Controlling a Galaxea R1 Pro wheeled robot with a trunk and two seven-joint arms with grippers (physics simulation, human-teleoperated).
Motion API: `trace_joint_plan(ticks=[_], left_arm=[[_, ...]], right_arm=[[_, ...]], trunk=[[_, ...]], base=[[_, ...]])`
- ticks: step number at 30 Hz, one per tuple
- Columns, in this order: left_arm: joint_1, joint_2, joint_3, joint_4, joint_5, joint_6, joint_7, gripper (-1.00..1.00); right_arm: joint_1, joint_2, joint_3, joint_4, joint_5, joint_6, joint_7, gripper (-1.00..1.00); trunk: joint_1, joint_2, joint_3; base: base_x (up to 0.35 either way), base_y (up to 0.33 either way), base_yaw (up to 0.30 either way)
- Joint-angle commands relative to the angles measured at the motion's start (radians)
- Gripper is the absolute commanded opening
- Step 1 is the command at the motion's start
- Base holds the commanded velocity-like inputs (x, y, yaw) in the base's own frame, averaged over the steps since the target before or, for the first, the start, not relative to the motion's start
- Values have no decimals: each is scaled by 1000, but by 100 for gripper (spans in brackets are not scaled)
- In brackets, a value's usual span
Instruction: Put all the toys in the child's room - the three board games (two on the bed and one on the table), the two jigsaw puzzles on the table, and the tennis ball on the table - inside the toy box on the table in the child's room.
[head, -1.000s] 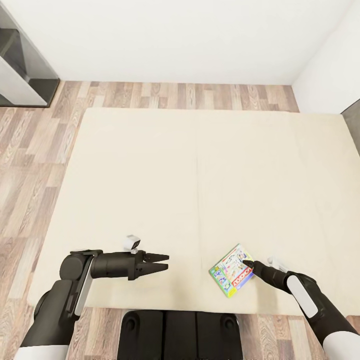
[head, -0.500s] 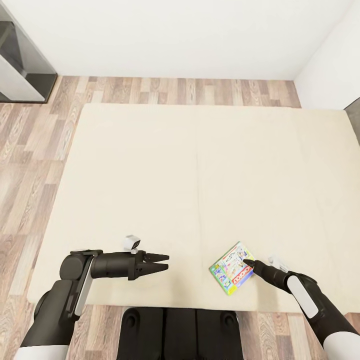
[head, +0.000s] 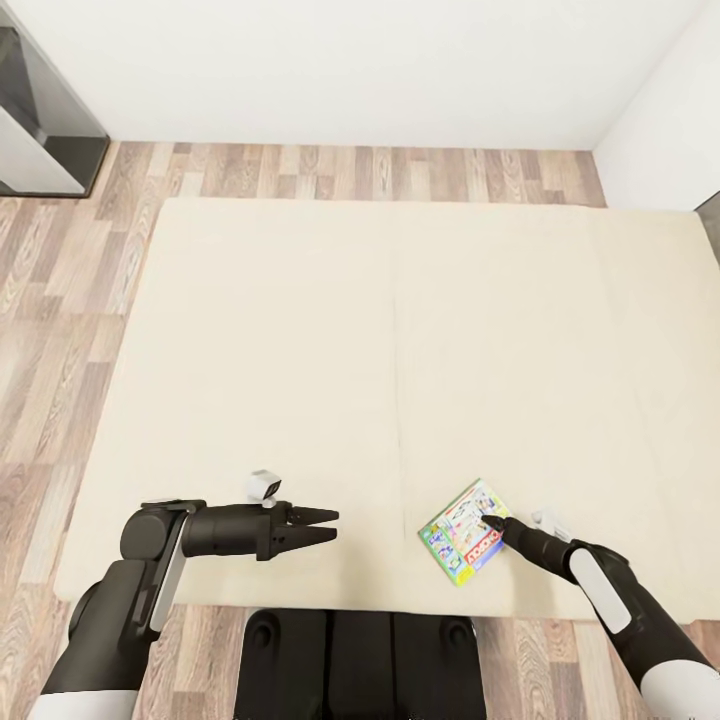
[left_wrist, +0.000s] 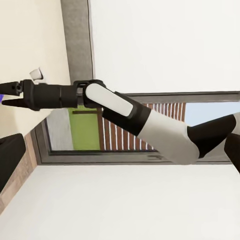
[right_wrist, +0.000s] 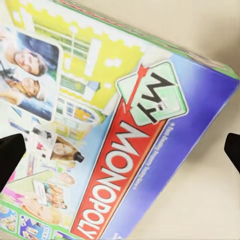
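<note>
One board game (head: 458, 535), a flat box with a white, green, yellow and blue "My Monopoly" lid (right_wrist: 120, 130), lies flat near the front edge of the bed (head: 300, 330), on its right mattress. My right gripper (head: 490, 522) is open, with its tips over the box's right corner; its dark fingertips (right_wrist: 10, 155) stand on either side of the lid. From the left wrist view the right gripper (left_wrist: 11, 95) shows with a blue edge between its fingers. My left gripper (head: 328, 525) hovers open over the left mattress, holding nothing.
Part of the table (head: 40, 150), with dark and pale grey sections, stands at the far left against the white wall. Wood-plank floor (head: 60, 300) runs around the bed. My black base (head: 360, 660) sits against the bed's front edge.
The whole picture has shifted, so the camera has moved. My right gripper has crept a little further over the board game's corner. The left arm has held still.
</note>
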Motion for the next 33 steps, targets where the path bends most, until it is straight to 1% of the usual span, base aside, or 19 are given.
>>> trace_joint_plan(ticks=[1,10,17,21,33], left_arm=[[0,0,0,0,-1,11,-4,100],[-1,0,-1,0,0,11,-4,100],[0,0,0,0,-1,11,-4,100],[0,0,0,0,-1,11,-4,100],[0,0,0,4,-1,11,8,100]], right_arm=[[-2,0,-1,-1,-1,5,2,100],[-18,3,-2,-4,-1,5,3,100],[-22,-7,-2,-7,-4,5,3,100],[-23,-8,-3,-8,-6,5,3,100],[-29,2,-2,-9,-12,6,8,100]], trunk=[[1,-2,-2],[1,-2,-15],[1,-2,-24],[1,-2,-30],[1,-2,-35]], base=[[0,0,0],[0,0,0],[0,0,0],[0,0,0],[0,0,0]])
